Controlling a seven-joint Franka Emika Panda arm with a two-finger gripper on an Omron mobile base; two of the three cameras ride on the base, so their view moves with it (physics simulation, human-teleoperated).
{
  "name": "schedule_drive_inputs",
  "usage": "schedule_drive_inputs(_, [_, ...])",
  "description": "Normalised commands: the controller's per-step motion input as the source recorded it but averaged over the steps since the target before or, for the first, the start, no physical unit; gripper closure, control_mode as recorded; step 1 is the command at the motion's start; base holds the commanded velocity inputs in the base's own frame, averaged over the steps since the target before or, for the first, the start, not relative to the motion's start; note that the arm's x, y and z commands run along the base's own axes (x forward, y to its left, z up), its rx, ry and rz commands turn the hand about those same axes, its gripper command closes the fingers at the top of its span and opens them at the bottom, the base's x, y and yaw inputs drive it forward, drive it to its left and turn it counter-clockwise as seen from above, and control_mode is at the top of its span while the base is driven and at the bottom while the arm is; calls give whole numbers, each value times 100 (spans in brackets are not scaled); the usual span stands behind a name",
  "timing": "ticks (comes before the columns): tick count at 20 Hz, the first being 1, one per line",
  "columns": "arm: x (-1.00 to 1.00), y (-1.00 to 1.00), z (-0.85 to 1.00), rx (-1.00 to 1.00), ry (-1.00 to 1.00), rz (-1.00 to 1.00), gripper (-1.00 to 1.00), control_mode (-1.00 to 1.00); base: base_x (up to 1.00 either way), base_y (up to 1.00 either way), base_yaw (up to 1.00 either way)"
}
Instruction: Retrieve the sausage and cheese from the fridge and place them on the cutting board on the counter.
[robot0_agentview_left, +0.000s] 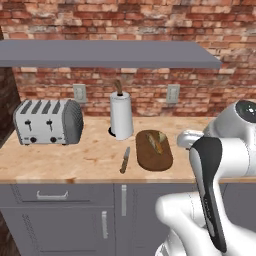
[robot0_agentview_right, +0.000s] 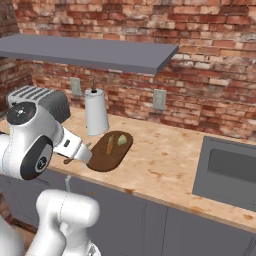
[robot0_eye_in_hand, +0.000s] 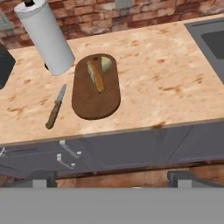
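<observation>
1. Landmark: the cutting board (robot0_eye_in_hand: 96, 87) lies flat on the counter (robot0_eye_in_hand: 166, 83), just in from its front edge.
2. The sausage (robot0_eye_in_hand: 96, 77) lies on the board's rear half, its long axis along the board's length.
3. The cheese (robot0_eye_in_hand: 106, 64) lies on the board's rear end, just beside the sausage's far tip.
4. A knife (robot0_eye_in_hand: 56, 107) lies on the counter beside the board, on the toaster side, apart from it.
5. A paper towel roll (robot0_agentview_left: 121, 116) stands upright behind the board, near its rear end.
6. A toaster (robot0_agentview_left: 48, 121) stands well apart from the board, beyond the roll.
7. A sink (robot0_agentview_right: 229, 170) is set into the counter well apart from the board, on the opposite side.
8. Arm pose: folded in front of the counter; the hand looks down onto the board from above and in front of the counter edge.
9. The gripper (robot0_eye_in_hand: 112, 179): fingers spread fully apart, released, holding nothing, clear of the board.
</observation>
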Motion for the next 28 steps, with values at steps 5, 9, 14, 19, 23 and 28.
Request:
schedule_drive_inputs(5, [0,0,0,0,0,0,-100,100,-100,-1,5])
schedule_drive_inputs(9, [0,0,0,0,0,0,-100,100,-93,-1,40])
schedule_drive_inputs(14, [0,0,0,0,0,0,-100,100,-70,-1,86])
schedule_drive_inputs(19, [0,0,0,0,0,0,-100,100,-42,-8,100])
schedule_drive_inputs(23, [0,0,0,0,0,0,-100,100,-32,-1,100])
schedule_drive_inputs(28, [0,0,0,0,0,0,-100,100,-19,0,100])
